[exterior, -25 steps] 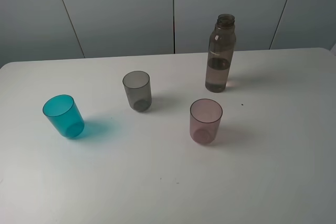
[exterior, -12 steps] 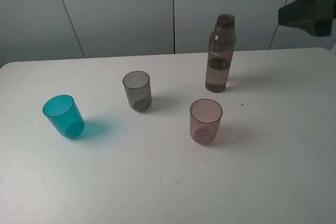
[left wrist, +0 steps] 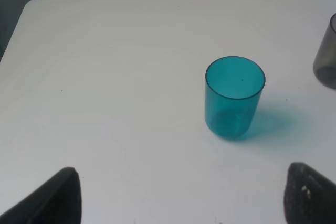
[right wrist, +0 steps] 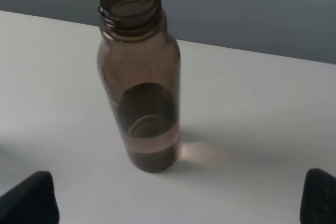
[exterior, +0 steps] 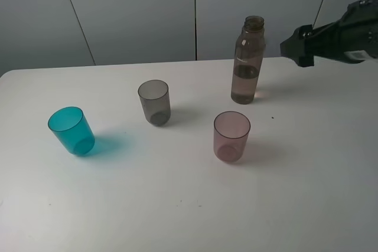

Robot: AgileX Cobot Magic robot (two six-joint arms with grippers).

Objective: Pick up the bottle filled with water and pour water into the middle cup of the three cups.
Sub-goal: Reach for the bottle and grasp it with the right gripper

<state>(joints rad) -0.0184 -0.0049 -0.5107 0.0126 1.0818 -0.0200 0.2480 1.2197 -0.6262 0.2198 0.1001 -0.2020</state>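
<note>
The smoky grey-brown bottle (exterior: 247, 63) stands upright and uncapped at the back of the white table, part full of water. It also shows in the right wrist view (right wrist: 140, 77). The three cups stand in front of it: the teal cup (exterior: 71, 130) on the left, the smoky grey middle cup (exterior: 155, 102), and the pink-mauve cup (exterior: 231, 136). My right gripper (exterior: 295, 46) hangs in the air to the right of the bottle, apart from it, open and empty (right wrist: 173, 198). My left gripper (left wrist: 184, 200) is open and empty, short of the teal cup (left wrist: 234, 97).
The white table (exterior: 177, 205) has a rounded edge at the far left and a grey panelled wall behind it. The grey cup shows at the edge of the left wrist view (left wrist: 326, 59). A small dark speck (exterior: 272, 117) lies right of the pink cup.
My right arm has come into the exterior view from the right and moved left and lower, closer to the bottle. The bottle and cups have not moved.
</note>
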